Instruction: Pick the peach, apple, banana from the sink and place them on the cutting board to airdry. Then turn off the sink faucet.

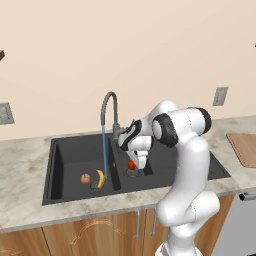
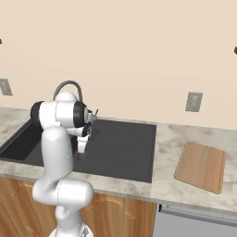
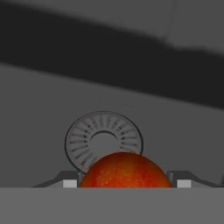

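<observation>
Clamped around a red-orange round fruit [image 3: 125,170], the gripper [image 1: 134,169] sits low in the small basin of the sink [image 1: 65,150], its two fingertips pressing the fruit's sides just above the round drain grate [image 3: 103,141]. From its colour the fruit is probably the apple or the peach; which one cannot be told. In the large basin of the same sink, on the far side of the divider, the banana [image 1: 100,178] lies a clear gap to the right of a paler round fruit [image 1: 85,178], both just beside the thin blue water stream [image 1: 104,150] that falls from the sink faucet [image 1: 109,109]. The cutting board [image 2: 201,166] lies on the counter well apart from the sink, past the ribbed drainboard, with nothing on it. The step in hand looks like lifting this first fruit out. To do it well, the arm should rise straight up until the fruit is above the sink's rim before it swings sideways, keep the squeeze even so the round skin does not roll out, and stay away from the faucet's neck on the way toward the board.
</observation>
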